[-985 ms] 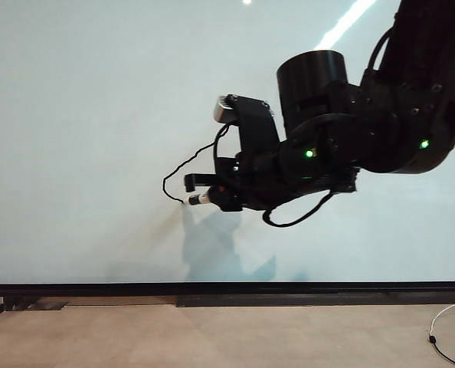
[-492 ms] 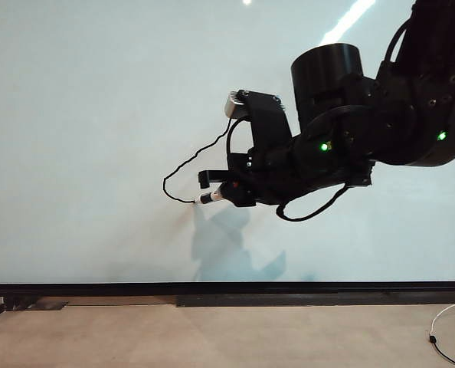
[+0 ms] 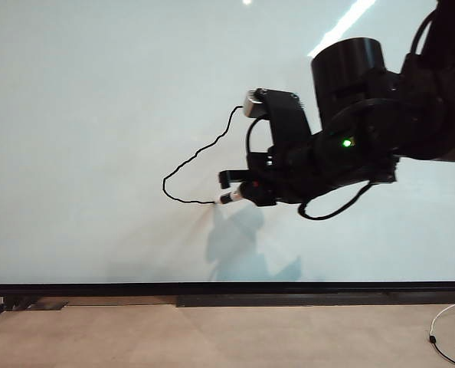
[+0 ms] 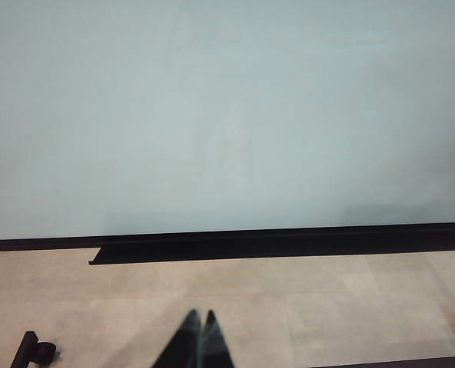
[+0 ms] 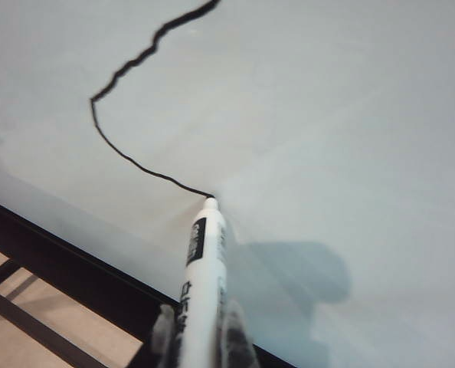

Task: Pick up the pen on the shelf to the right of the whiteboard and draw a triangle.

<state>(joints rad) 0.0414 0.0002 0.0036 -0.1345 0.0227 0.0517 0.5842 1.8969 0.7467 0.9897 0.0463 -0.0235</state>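
Pen (image 3: 229, 198) sits clamped in my right gripper (image 3: 239, 190), nib touching the whiteboard (image 3: 82, 92) just right of centre, at the lower right end of the unfinished triangle (image 3: 193, 157) line. Left wrist view: left gripper (image 4: 199, 326) jaws together, low by the floor. Right wrist view: pen (image 5: 204, 268) pressed on. I judge uneven pressure could lift the nib, leaving gaps.

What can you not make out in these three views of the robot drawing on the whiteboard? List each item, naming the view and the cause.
- Exterior view: the right gripper jaws around the pen are too dark to separate.
- Exterior view: the line disappears at its upper end behind the right arm.
- Right wrist view: the line is cut off by the frame edge.
- Left wrist view: only the left gripper tips show; the whiteboard is cropped.
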